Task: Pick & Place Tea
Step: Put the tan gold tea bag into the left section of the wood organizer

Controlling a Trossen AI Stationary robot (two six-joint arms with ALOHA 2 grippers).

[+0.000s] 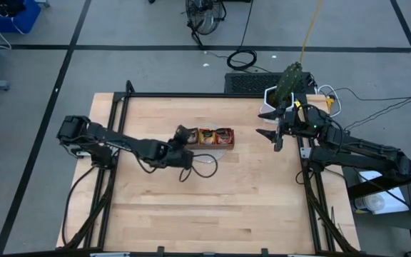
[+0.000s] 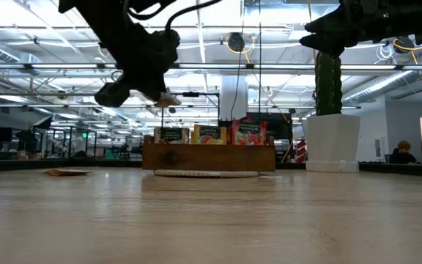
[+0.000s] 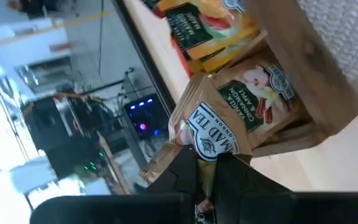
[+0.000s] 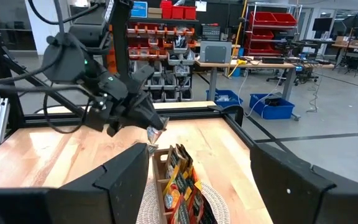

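Observation:
A brown wooden tray (image 1: 207, 136) stands mid-table on a white mat (image 2: 206, 174). It holds upright sachets: beige with dark labels (image 3: 261, 93), orange-yellow (image 3: 197, 28) and red (image 2: 249, 132). My left gripper (image 3: 207, 167) hovers just left of the tray's left end (image 1: 185, 135), shut on one beige sachet (image 3: 209, 127). Another sachet (image 2: 65, 173) lies flat on the table. My right gripper (image 1: 267, 124) waits open near the table's right edge, facing the tray (image 4: 178, 180). My left gripper pinches the beige sachet by its edge (image 3: 199, 155) between its two fingers, which hide the exact spot. The sachet sticks out beyond the fingertips (image 2: 168, 98). It is lifted clear, above and beside the tray's left compartment.
A cactus in a white pot (image 1: 285, 89) stands at the table's far right corner, close behind my right gripper. A black frame (image 1: 191, 95) rims the table. Bare wood lies across the near half (image 1: 205, 207).

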